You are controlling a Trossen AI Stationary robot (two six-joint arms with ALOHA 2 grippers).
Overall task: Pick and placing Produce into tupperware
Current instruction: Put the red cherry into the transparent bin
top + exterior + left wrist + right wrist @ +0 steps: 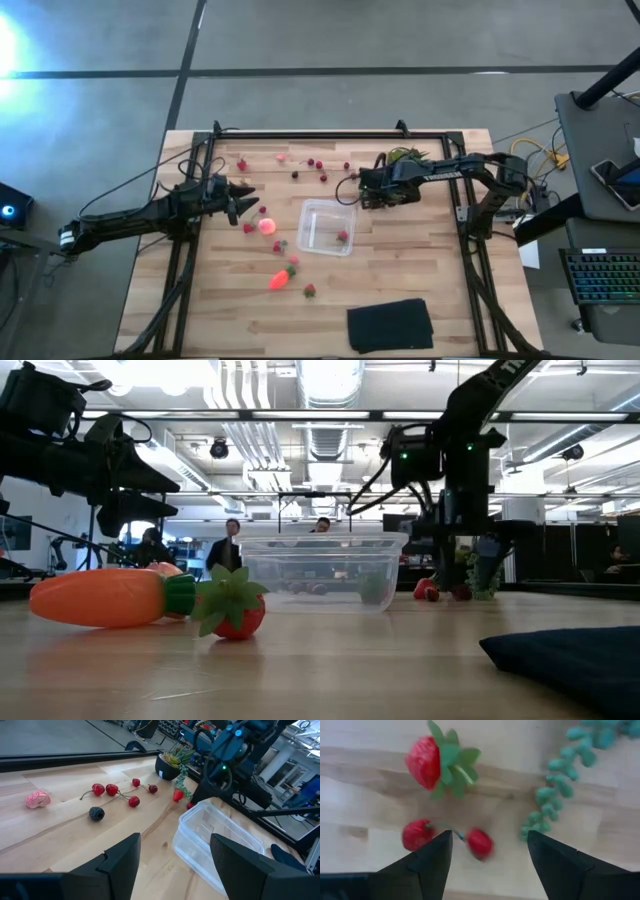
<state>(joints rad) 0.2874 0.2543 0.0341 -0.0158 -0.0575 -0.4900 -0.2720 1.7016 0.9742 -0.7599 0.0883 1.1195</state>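
We see a light wooden table [400,290] standing on a grey concrete floor [330,40] crossed by dark lines, with a bright glare at one edge. Beside it a dark desk [600,150] carries a keyboard [600,280] and yellow cables [545,155]. Across the table we look into an open hall with white ceiling ducts [330,380], strip lights and two people [228,545] standing far off.
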